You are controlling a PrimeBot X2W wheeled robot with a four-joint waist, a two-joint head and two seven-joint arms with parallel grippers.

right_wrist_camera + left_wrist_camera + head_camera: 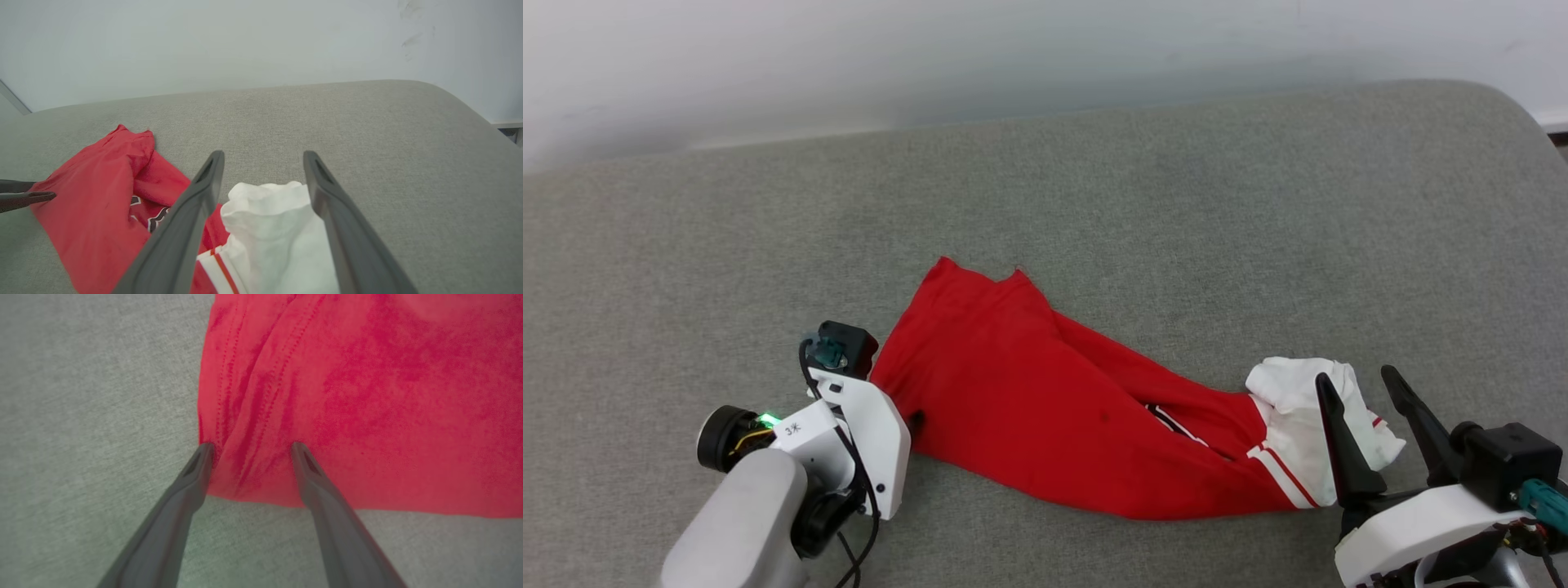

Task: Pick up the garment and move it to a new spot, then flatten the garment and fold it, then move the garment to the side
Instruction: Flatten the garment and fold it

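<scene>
The garment (1013, 392) lies crumpled in a long bundle across the grey padded surface (1094, 180), red body to the left and white sleeve (1294, 400) with red-and-white trim to the right. My left gripper (913, 423) points down at the red fabric's left edge. In the left wrist view the left gripper (252, 447) is open, both tips pressed onto the red cloth (367, 396) near its corner. My right gripper (1356, 380) is open just above the white sleeve. In the right wrist view the right gripper (263, 155) straddles the sleeve (269, 228), with black lettering peeking from a fold.
A pale wall (1013, 57) runs behind the padded surface. The surface ends in a rounded corner at the far right (1527, 114). Bare grey fabric spreads beyond and to the left of the garment (686, 245). The left gripper's fingers (24, 196) show at the right wrist view's left edge.
</scene>
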